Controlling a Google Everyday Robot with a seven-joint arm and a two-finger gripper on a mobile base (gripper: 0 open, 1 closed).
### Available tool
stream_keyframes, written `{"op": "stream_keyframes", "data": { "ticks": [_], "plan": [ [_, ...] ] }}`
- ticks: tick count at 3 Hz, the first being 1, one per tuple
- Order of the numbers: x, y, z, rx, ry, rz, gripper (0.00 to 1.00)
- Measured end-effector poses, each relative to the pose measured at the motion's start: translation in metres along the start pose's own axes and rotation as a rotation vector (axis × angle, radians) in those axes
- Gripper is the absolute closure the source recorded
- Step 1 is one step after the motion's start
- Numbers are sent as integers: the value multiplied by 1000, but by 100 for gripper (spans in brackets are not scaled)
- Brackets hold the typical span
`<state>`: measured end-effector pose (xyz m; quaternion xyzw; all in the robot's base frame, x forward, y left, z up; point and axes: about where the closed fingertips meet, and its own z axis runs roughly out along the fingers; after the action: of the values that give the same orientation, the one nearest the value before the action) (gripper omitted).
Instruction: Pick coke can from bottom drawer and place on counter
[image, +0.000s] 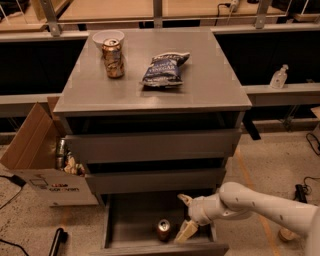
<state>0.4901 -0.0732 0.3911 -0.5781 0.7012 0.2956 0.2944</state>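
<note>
The coke can (163, 229) stands upright in the open bottom drawer (114, 220), near its front middle; its top is silver and its side looks dark red. My gripper (184, 216) is open and reaches into the drawer from the right. It is just right of the can and apart from it, with one finger (182, 199) up and the other (186, 232) low beside the can. The counter (205, 85) is the grey top of the cabinet above.
On the counter stand a gold-brown can (113, 58), a white bowl (108, 37) behind it and a dark chip bag (164, 68). The two upper drawers are shut. A cardboard box (35, 152) sits left of the cabinet. A bottle (278, 76) stands on a ledge at the right.
</note>
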Motion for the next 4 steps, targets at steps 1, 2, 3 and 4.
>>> {"op": "stream_keyframes", "data": {
  "ticks": [1,2,3,4],
  "plan": [
    [29,-9,44,-69,21,31,0],
    [60,-11,70,-71,-7,29,0],
    [88,-15,93,-7,-20,6,0],
    [88,-15,94,-4,-19,6,0]
  ]
}}
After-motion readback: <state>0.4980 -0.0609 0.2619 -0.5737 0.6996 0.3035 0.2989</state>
